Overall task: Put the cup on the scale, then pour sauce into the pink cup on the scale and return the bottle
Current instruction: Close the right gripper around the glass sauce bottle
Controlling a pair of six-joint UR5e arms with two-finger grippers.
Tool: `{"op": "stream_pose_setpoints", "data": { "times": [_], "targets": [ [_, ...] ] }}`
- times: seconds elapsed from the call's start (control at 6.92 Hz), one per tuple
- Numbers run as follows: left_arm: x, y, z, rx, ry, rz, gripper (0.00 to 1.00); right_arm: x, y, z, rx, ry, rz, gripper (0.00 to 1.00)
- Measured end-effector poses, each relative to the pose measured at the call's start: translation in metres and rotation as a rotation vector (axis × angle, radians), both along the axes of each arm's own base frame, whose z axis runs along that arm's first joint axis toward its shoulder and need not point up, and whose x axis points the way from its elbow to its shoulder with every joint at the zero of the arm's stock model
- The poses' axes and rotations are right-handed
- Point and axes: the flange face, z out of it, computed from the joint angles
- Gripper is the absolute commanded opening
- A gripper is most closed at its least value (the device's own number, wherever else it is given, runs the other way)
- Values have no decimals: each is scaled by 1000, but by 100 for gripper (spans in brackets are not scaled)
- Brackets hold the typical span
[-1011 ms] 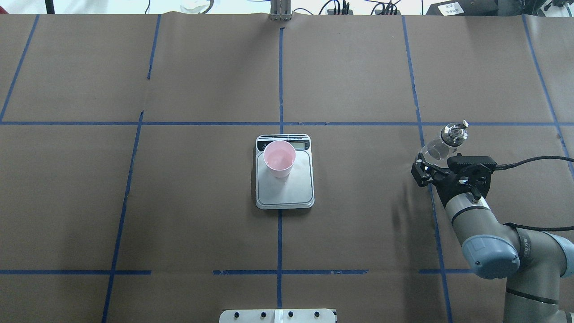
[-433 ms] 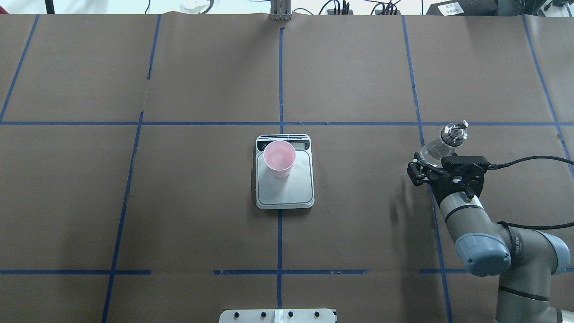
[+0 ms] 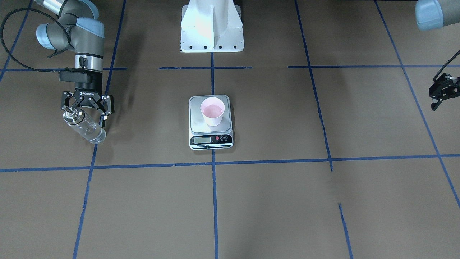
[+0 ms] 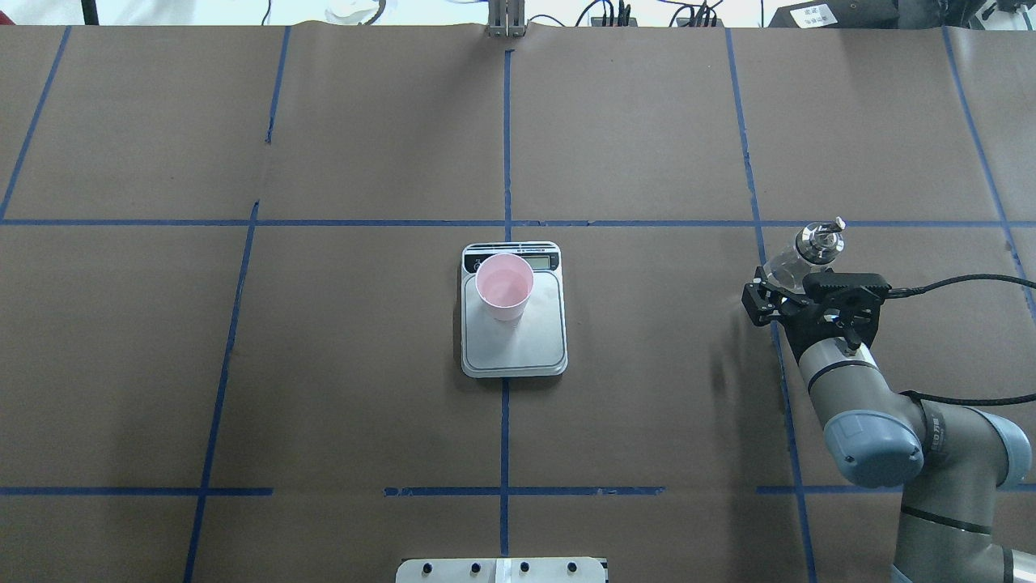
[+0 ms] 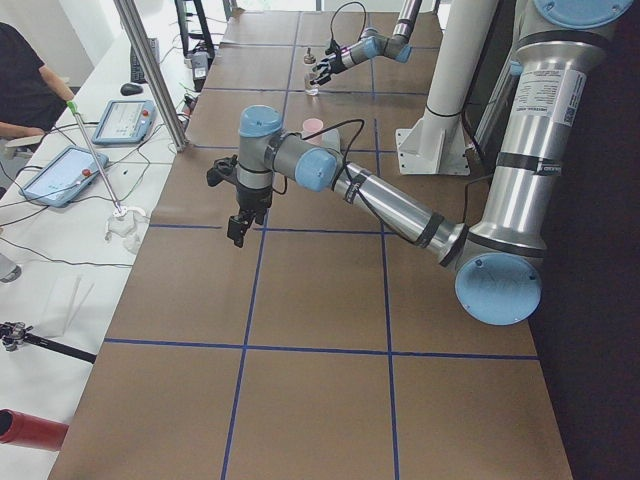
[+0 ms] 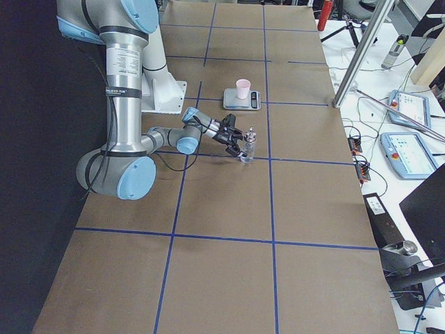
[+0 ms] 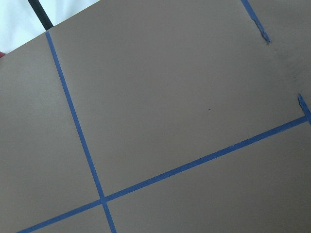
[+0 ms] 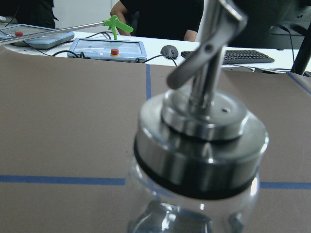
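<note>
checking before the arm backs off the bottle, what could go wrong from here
1. The right gripper is open around the upright bottle, whose collar seems close to one finger. A crooked retreat could clip it and tip it over.
2. The pour spout looks uncapped, so a fall could spill any liquid left inside onto the paper.

The cup on the scale stands far away and looks safe.

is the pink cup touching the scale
Touching. The front-facing view shows the cup standing upright, its base resting on the steel platform of the scale; the exterior right view agrees.
</note>
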Motion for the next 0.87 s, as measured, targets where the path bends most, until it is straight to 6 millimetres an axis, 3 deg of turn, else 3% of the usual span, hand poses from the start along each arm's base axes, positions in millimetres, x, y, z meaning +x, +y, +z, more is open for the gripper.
{"op": "stream_pose_setpoints", "data": {
  "times": [0.58,0.72,0.87],
  "targets": [
    [-1,0,-2,3,1,-1,100,-8,-9,5,-3,10,13,99],
    [-1,0,-2,3,1,-1,100,-8,-10,5,-3,10,13,93],
    [-1,1,-2,3,1,-1,100,-7,-11,5,-3,10,15,54]
  ]
}}
